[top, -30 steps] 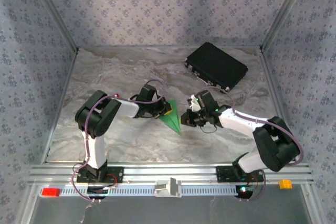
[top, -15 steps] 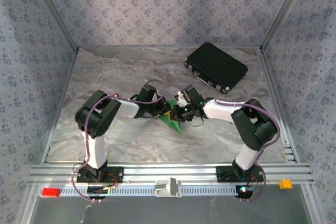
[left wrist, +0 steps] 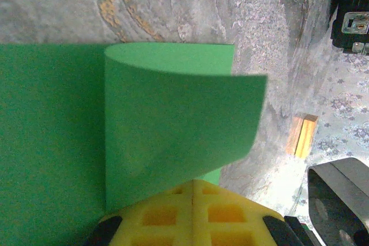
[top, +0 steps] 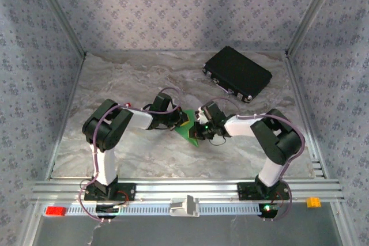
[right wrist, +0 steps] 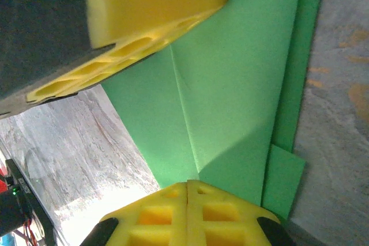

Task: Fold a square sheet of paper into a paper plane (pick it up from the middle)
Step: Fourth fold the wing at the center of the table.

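The square sheet of paper (top: 188, 133) is bright green, partly folded, and lies flat on the marble table between the two arms. In the left wrist view a flap (left wrist: 179, 125) curls over from a fold on the left, and its lower edge rests over the fingertips of my left gripper (left wrist: 193, 184), which is shut. My left gripper (top: 183, 121) sits at the paper's upper left. My right gripper (top: 198, 127) is shut too, with its tip (right wrist: 187, 184) down on the creased paper (right wrist: 230, 102). The left gripper's yellow finger (right wrist: 150, 4) shows opposite it.
A black case (top: 237, 73) lies at the back right of the table. Along the front rail are a small red block (top: 56, 211), a white part (top: 184, 206) and an orange block (top: 313, 202). Patterned walls close in three sides.
My right arm has swung left and in toward the paper, and its shut gripper now rests on the sheet near the left gripper. The left arm has stayed put.
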Motion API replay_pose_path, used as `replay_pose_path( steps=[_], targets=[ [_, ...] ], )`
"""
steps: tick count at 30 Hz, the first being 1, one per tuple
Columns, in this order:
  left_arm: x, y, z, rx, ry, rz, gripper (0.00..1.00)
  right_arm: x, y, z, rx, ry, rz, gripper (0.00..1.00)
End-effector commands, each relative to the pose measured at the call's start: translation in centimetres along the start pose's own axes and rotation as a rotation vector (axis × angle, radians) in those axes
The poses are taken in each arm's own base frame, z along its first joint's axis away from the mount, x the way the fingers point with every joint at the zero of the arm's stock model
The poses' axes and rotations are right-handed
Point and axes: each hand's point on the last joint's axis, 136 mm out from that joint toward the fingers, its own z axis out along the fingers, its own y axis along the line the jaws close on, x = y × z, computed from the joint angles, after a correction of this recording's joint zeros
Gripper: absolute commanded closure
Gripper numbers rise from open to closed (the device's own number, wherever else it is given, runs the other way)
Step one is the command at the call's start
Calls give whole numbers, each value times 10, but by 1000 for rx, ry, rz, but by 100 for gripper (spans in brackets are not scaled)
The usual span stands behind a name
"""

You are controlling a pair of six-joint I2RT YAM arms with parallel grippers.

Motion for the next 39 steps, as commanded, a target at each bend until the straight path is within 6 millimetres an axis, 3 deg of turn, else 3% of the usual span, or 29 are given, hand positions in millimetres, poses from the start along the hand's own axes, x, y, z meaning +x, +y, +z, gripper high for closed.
replay_pose_path(
  steps=[1,7,22,25,32,36,39],
  targets=[
    [10,55,0,-166,-1,-74,100,30,-25,1,81,66,66,95],
    [8,59,-2,-174,-7,-87,100,44,-26,-5,73,72,69,94],
    [8,61,0,-179,0,-93,100,88,-51,-28,140,103,46,94],
    [9,59,0,-176,3,-90,100,80,-40,-34,116,79,37,94],
    [11,55,1,-170,5,-79,100,32,15,-57,17,-29,-51,94],
    [12,53,1,-167,6,-77,100,12,32,-48,-24,-33,-63,94],
    [12,53,1,-165,6,-76,100,-8,31,-36,6,-44,-38,93]
  ],
)
